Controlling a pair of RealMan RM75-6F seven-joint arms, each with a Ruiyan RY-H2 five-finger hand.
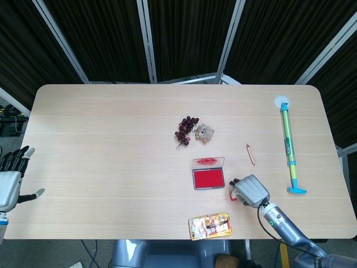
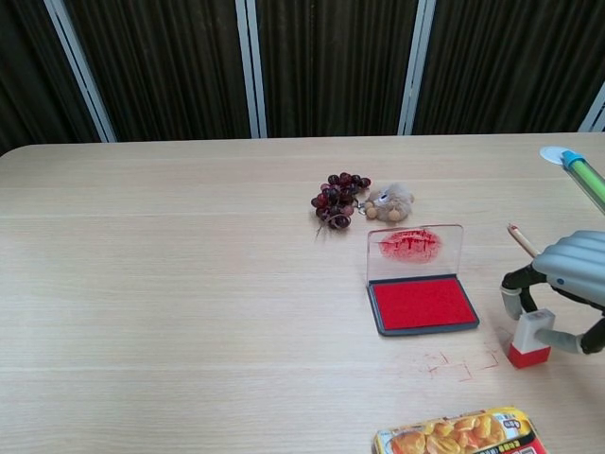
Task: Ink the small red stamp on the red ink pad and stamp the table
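The small stamp, white on top with a red base, stands upright with its base on the table right of the ink pad. My right hand pinches it from the right. The red ink pad lies open, its clear lid raised and smeared red. Faint red stamp marks show on the wood in front of the pad. My left hand hangs off the table's left edge with fingers apart, holding nothing.
A bunch of dark grapes and a small plush toy lie behind the pad. A snack packet sits at the front edge. A wooden stick and a green-blue tube lie at the right.
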